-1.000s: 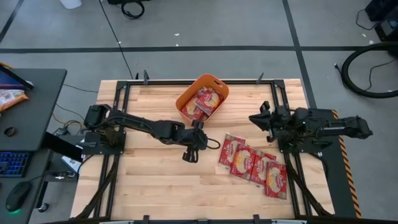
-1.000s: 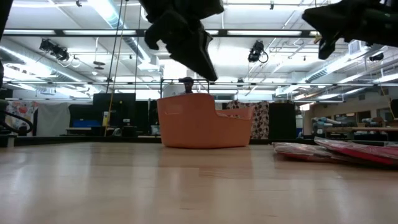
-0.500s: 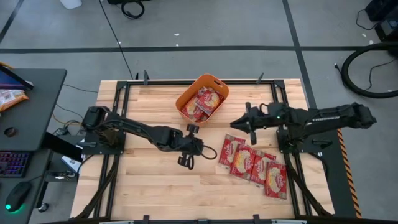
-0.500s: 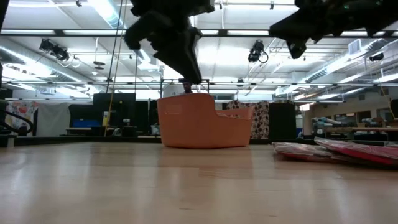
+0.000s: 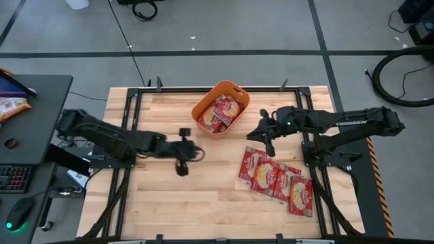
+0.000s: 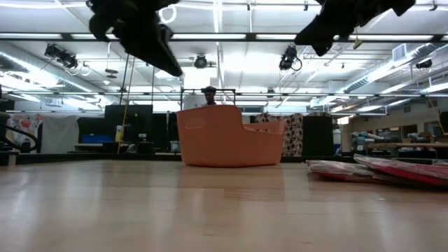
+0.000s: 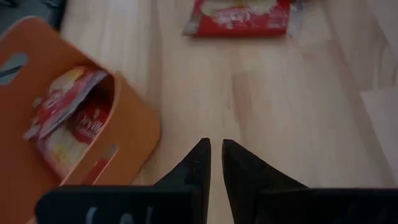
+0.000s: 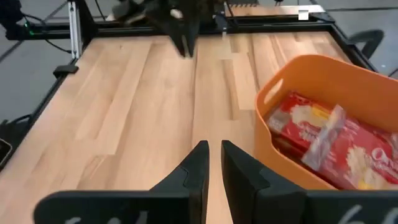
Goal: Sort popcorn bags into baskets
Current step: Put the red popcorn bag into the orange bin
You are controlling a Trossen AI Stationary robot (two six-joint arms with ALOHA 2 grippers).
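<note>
The orange tub stands at the table's far middle, with a few red popcorn bags lying inside it. Several more bags lie overlapping in a row on the wood, right of centre. My left gripper hovers left of the tub, above bare wood, shut and holding nothing. My right gripper hovers between the tub and the row of bags, shut and holding nothing. In the low view both grippers are high above the table.
Black frame rails run along the table's left, right and far sides. Bare wood fills the near left part. A desk off the left edge holds a keyboard, a mouse and an orange-and-white snack bag.
My left arm has drawn back toward the table's left edge, away from the row of bags, and its gripper now hangs left of the tub. My right arm has reached toward the table's left, so its gripper now sits close beside the tub and above the row's far end.
</note>
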